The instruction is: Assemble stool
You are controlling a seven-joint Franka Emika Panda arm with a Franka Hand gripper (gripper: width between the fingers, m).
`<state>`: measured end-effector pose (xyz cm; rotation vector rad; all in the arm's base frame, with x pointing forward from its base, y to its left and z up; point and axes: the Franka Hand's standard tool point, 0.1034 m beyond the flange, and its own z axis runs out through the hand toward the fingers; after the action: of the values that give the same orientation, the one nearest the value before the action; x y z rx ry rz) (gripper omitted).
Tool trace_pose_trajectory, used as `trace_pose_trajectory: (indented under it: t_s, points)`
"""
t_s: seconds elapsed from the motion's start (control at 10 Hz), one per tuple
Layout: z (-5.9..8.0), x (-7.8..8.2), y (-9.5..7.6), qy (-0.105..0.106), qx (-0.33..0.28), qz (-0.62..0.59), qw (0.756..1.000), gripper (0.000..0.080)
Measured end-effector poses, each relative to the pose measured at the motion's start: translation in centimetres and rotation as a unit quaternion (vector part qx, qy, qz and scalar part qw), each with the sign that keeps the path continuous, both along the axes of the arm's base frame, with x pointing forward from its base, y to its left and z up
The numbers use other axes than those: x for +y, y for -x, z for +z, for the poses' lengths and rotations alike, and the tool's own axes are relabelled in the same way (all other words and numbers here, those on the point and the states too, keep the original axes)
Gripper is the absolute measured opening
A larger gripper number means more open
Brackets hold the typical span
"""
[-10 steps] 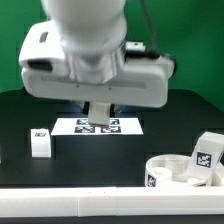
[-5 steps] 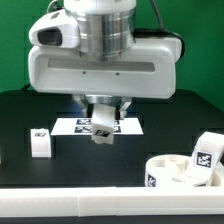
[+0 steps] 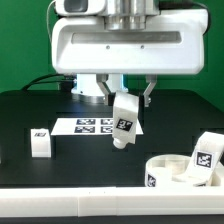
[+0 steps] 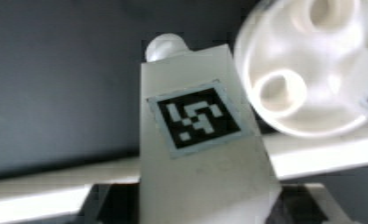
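My gripper (image 3: 127, 101) hangs above the table, shut on a white stool leg (image 3: 124, 122). The leg hangs tilted, its tag facing the camera, over the right end of the marker board (image 3: 88, 126). In the wrist view the same leg (image 4: 199, 115) fills the space between the dark fingers (image 4: 120, 196) of the gripper (image 4: 207, 203). The round seat (image 4: 314, 60) shows beyond it. That seat (image 3: 170, 172) lies at the exterior view's lower right. A second leg (image 3: 207, 150) leans on its right side. A third leg (image 3: 40, 142) stands alone at the left.
A long white bar (image 3: 90, 206) runs along the table's front edge and also crosses the wrist view as a white bar (image 4: 332, 155). A green wall rises behind the black table. The arm's wide white body hides the middle of the back.
The arm has risen and shifted toward the exterior view's right. The held leg has come up off the marker board area and now hangs higher and to the right of where it was.
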<state>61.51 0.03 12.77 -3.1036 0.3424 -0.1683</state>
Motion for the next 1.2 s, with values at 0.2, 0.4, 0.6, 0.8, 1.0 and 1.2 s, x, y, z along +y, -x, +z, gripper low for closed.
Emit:
trace_pose_trajectory:
  t_s: [0.2,0.4,0.6,0.8,1.0,1.2]
  points:
    - [-0.3,0.2,-0.6,0.014,-0.081,0.003,0.997,0.0325]
    - [-0.5,0.9,-0.4,0.001,-0.085,-0.012,0.996,0.0325]
    - [0.0,2.3,-1.1,-0.017,-0.106,-0.018,0.994,0.0325]
    - [0.5,3.7,-1.9,-0.027,-0.137,-0.022,0.990,0.0325]
    - [0.4,3.6,-1.8,-0.026,-0.135,-0.022,0.990,0.0327]
    - [0.4,3.5,-1.8,-0.027,-0.137,-0.024,0.990,0.0327]
